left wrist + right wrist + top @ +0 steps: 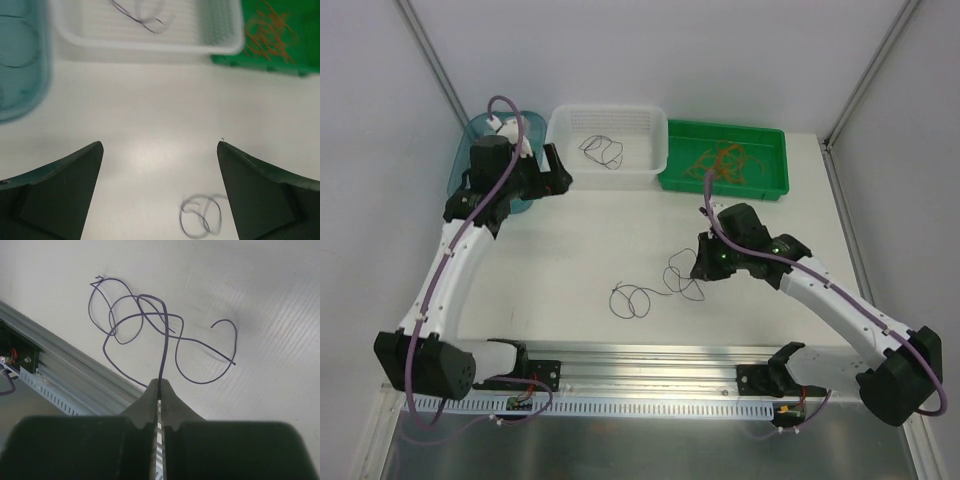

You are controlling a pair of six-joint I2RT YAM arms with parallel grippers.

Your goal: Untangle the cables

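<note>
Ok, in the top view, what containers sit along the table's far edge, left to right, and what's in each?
Translucent teal plastic bin, contents unclear → white plastic basket holding a dark looped cable → green plastic tray holding tangled orange-red cables.

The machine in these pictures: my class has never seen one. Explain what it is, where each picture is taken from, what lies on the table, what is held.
It is a robot: left arm and right arm, bolted to a table. One camera looks down from above; one sits on each wrist. On the table: a blue bin, a white basket with a dark cable, a green tray of orange cables, and a dark tangle. The right gripper pinches that tangle; the left gripper is open, empty.
</note>
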